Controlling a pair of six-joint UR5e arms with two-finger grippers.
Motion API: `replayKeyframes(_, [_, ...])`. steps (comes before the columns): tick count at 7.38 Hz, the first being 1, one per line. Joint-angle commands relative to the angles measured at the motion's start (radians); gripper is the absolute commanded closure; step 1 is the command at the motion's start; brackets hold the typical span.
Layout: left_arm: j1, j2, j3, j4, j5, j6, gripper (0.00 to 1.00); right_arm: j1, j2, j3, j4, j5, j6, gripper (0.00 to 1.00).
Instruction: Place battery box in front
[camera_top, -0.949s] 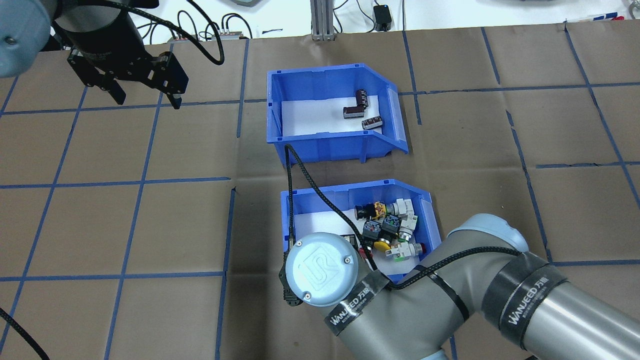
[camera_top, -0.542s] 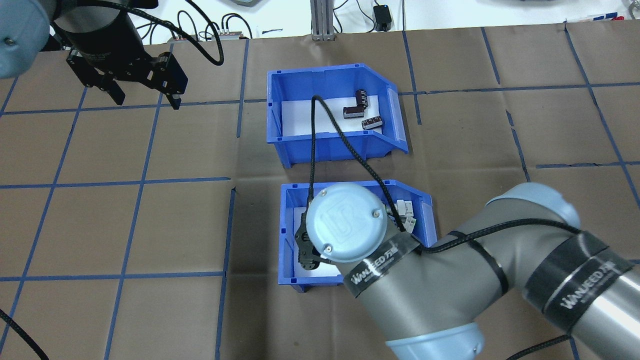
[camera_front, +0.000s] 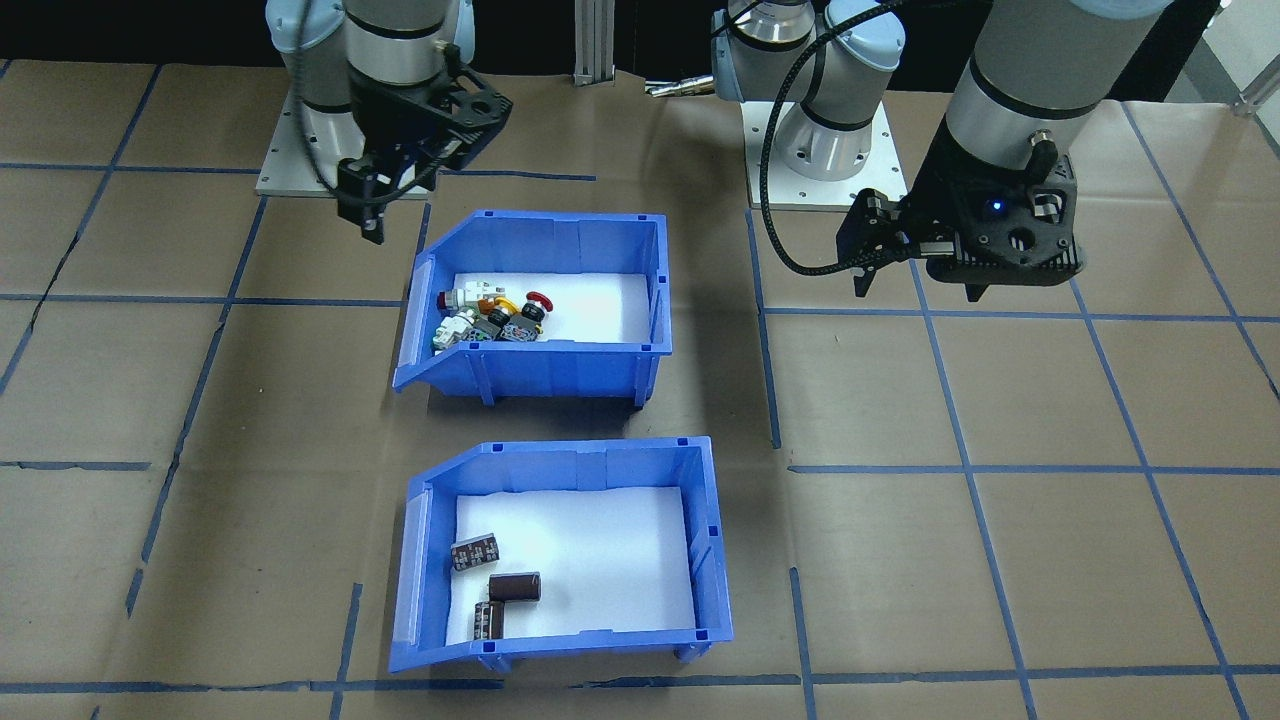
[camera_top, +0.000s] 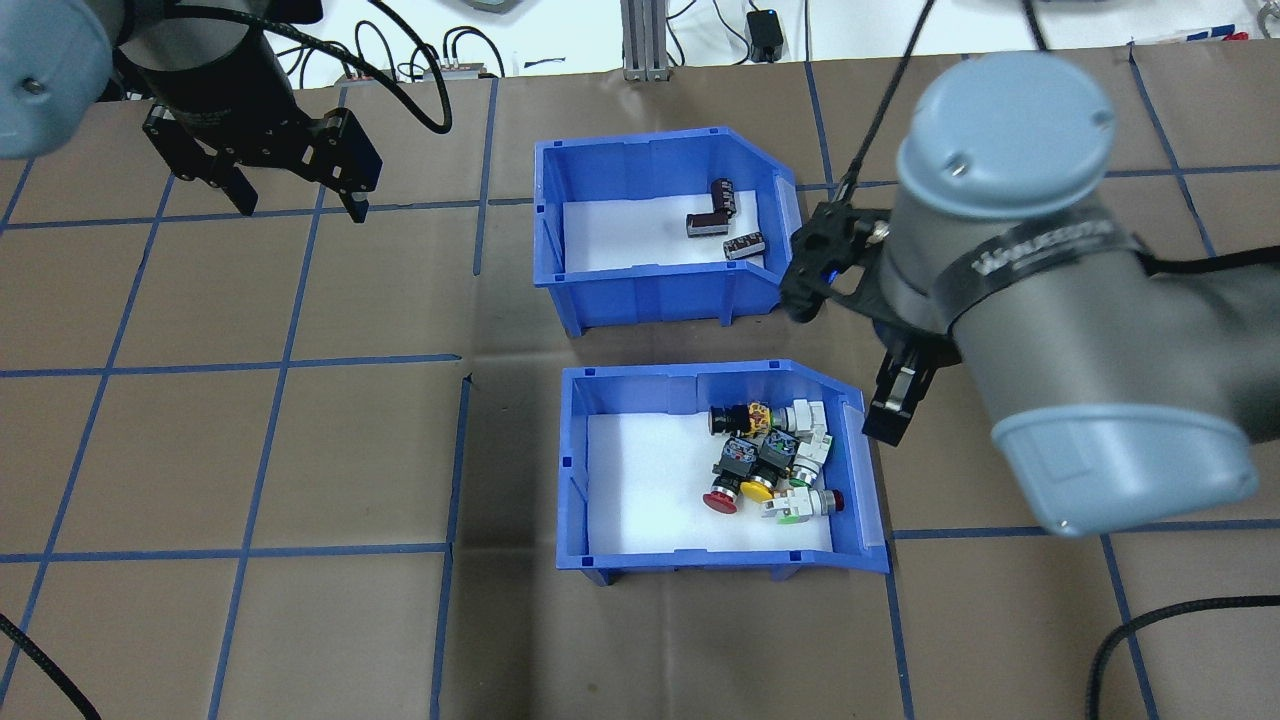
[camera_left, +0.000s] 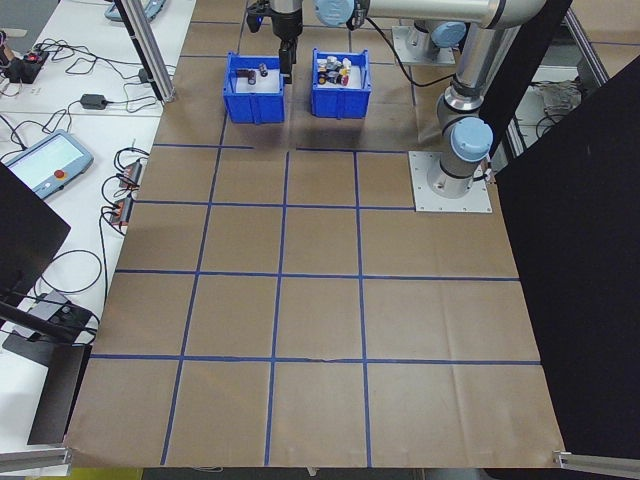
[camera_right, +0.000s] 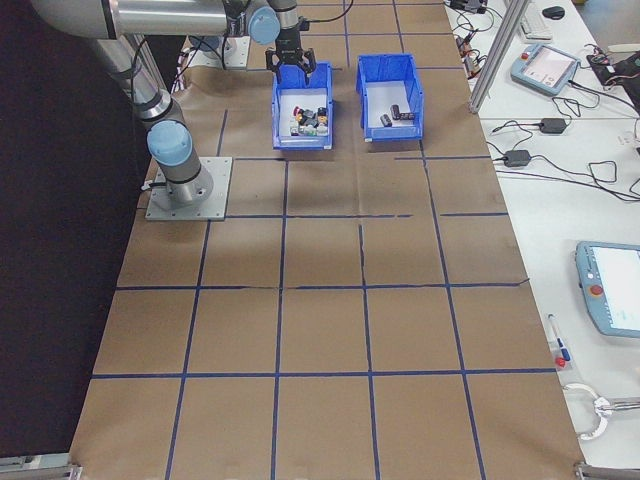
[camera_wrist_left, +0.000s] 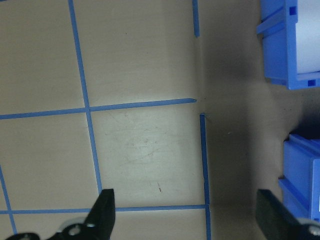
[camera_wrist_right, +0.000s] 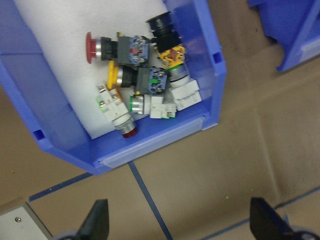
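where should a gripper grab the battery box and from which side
Probably by the tall straight end wall opposite the sloped cut-away, coming straight down from above with one finger inside and one outside. The battery box is open-topped and that wall's rim is bare, while the cells lie toward the cut-away end. The left gripper hangs open on that side.

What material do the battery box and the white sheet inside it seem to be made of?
The battery box looks like moulded plastic: uniform glossy blue, with ribbed walls and small feet. Its white liner looks matte and soft, perhaps foam or paper; the pictures do not settle which.
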Motion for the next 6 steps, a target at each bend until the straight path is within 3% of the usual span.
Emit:
replayKeyframes(1, [0.000, 0.002, 0.000, 0.000, 0.001, 0.000, 0.00, -0.169, 0.040, -0.103, -0.004, 0.074, 0.152, 0.00])
replayKeyframes(3, [0.000, -0.001, 0.003, 0.002, 0.001, 0.000, 0.00, -0.172, 0.180, -0.274, 0.012, 0.071, 0.372, 0.00])
replayKeyframes(4, [0.000, 0.002, 0.003, 0.002, 0.001, 0.000, 0.00, -0.172, 0.274, -0.416, 0.101, 0.072, 0.547, 0.00])
replayKeyframes(5, [0.000, 0.000, 0.005, 0.002, -0.001, -0.001, 0.00, -0.169, 0.321, -0.477, 0.147, 0.084, 0.671, 0.00])
replayKeyframes(6, [0.000, -0.003, 0.006, 0.002, -0.001, 0.000, 0.00, -0.161, 0.331, -0.477, 0.154, 0.125, 0.767, 0.00])
